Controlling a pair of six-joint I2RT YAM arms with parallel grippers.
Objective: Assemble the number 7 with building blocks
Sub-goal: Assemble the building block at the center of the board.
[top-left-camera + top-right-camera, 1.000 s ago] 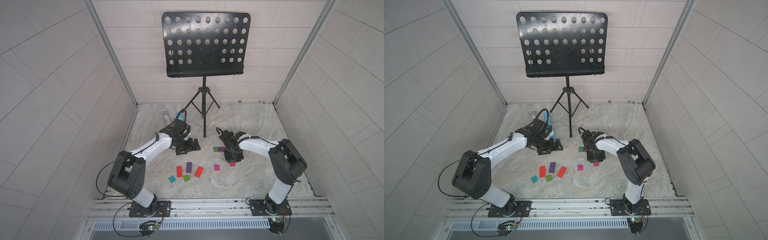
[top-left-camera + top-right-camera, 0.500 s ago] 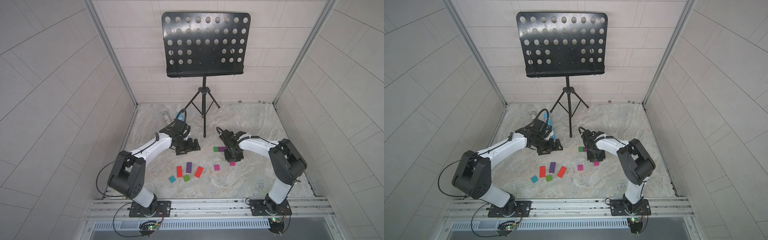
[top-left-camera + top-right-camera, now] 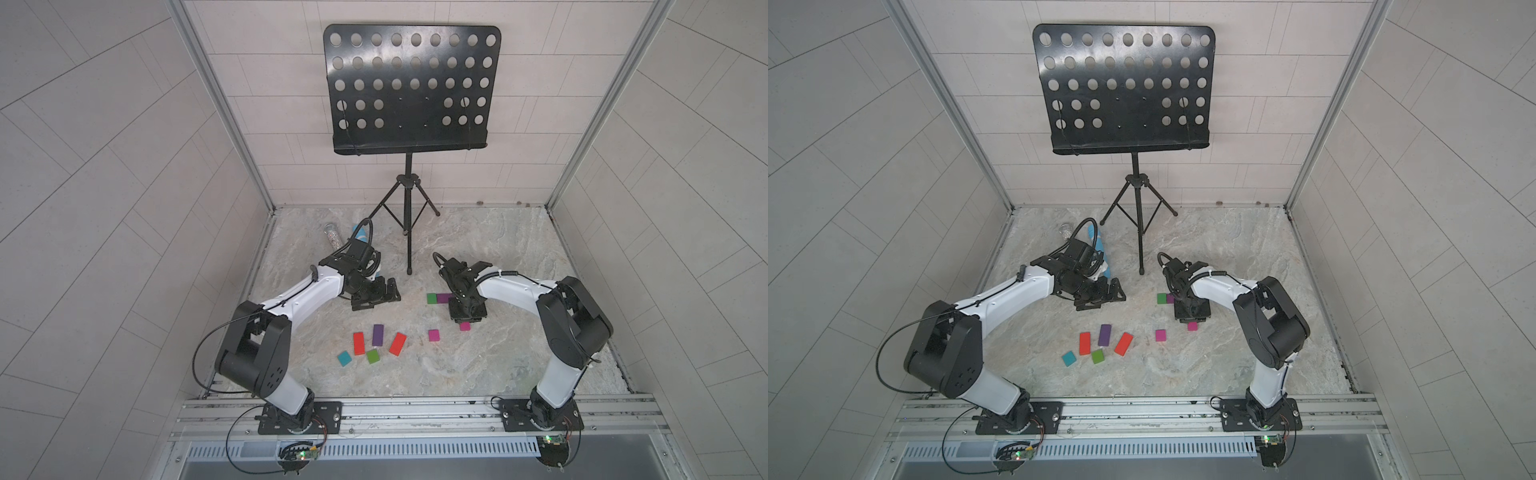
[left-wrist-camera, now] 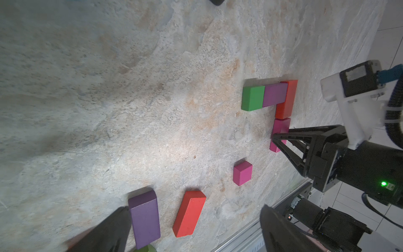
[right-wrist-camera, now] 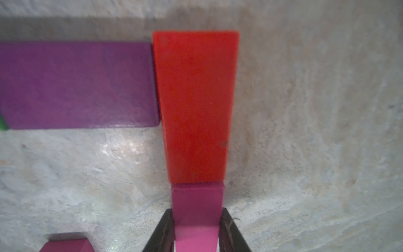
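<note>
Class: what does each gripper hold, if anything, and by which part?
The right gripper pinches the magenta block by its two long sides, around mid-length. The left gripper, open, holds nothing.

Left gripper [image 3: 376,297] gapes wide, arm reaching toward one o'clock. Right gripper [image 5: 196,220], arm toward eleven, seemingly pinches a magenta block [image 5: 197,196].

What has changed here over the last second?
Nothing has visibly moved. The right claw stays shut on the long magenta block, whose end sits against the placed red block. The left claw stays open and holds nothing. Nothing else has shifted.
</note>
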